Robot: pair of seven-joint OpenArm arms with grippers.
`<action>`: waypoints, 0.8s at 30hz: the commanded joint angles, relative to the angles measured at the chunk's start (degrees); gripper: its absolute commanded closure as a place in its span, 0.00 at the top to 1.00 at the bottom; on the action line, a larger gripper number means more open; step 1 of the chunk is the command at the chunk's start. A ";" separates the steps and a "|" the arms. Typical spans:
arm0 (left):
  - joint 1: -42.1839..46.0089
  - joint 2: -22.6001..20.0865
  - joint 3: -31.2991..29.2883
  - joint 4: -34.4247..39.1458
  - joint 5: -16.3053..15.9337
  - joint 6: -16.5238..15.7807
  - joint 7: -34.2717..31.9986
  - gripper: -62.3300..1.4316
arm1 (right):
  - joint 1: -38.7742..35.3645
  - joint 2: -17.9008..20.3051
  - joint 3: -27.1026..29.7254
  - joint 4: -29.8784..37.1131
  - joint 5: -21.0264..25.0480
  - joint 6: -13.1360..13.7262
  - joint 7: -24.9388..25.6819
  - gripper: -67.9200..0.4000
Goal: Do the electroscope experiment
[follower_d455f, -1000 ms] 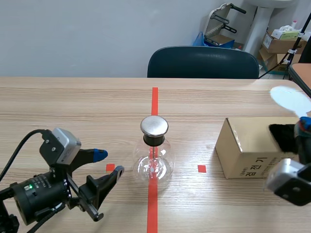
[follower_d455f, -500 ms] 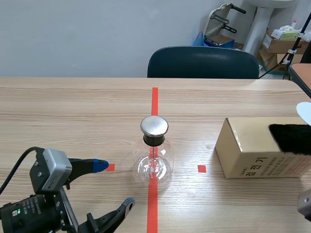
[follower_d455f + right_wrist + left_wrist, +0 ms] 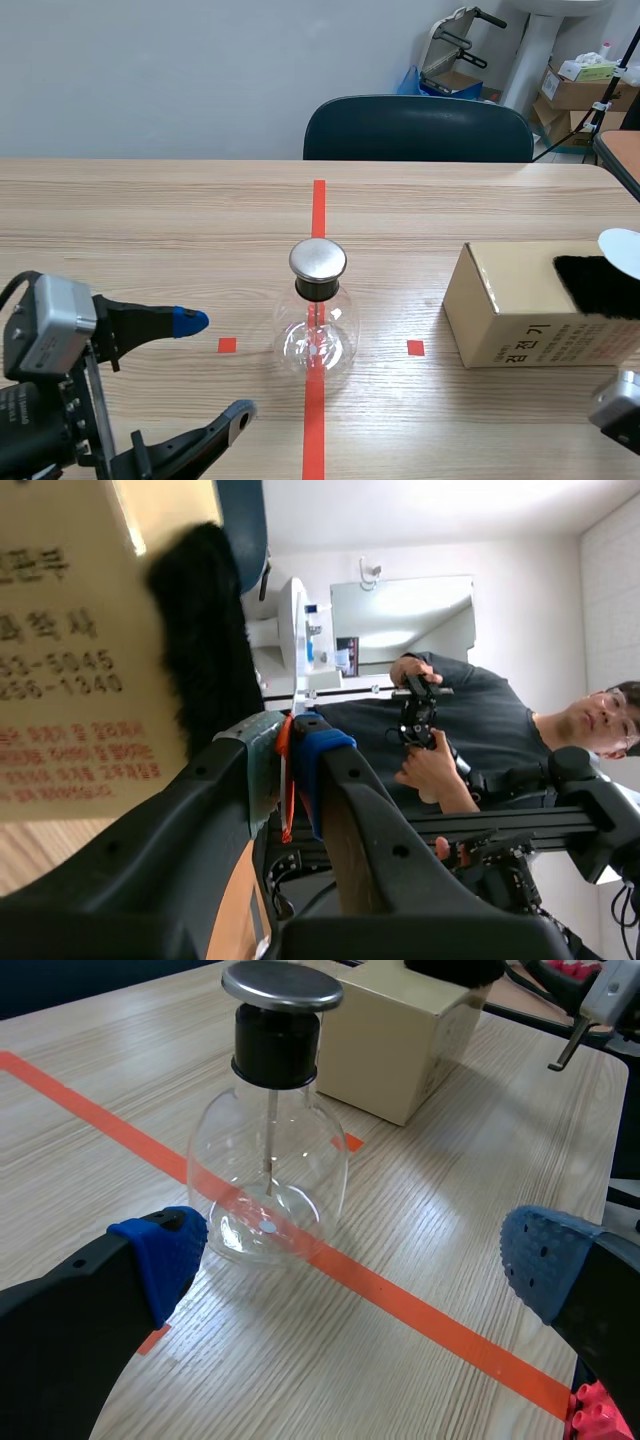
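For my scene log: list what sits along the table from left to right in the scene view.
Left gripper, open → glass electroscope flask → cardboard box. The black fur and the white disc overlap the box, so they are left out.

Wooden table [image 3: 150, 220] bears a glass flask [image 3: 316, 335] and cardboard box [image 3: 510, 310].

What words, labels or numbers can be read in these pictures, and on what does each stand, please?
"검전기": black, on the side of the cardboard box facing the robot, scene view.
Red print on the same box, right wrist view: Korean words too blurred to read; the digits look like contact numbers, so not copied.
No text on the glass flask.
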 commanded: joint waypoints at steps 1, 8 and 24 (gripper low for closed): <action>0.70 -1.14 -0.07 2.05 -0.31 -0.83 -1.42 1.00 | 0.20 0.50 0.39 0.26 -0.81 -3.32 -0.81 0.02; 3.28 -6.49 -0.07 6.99 -1.99 -0.85 -2.45 1.00 | 0.15 0.24 0.37 -1.60 -5.57 -3.32 -4.24 0.02; 10.29 -13.77 -0.13 13.55 -2.91 -0.57 -11.67 1.00 | -1.09 -0.33 0.37 -2.01 -6.12 -3.32 2.05 0.02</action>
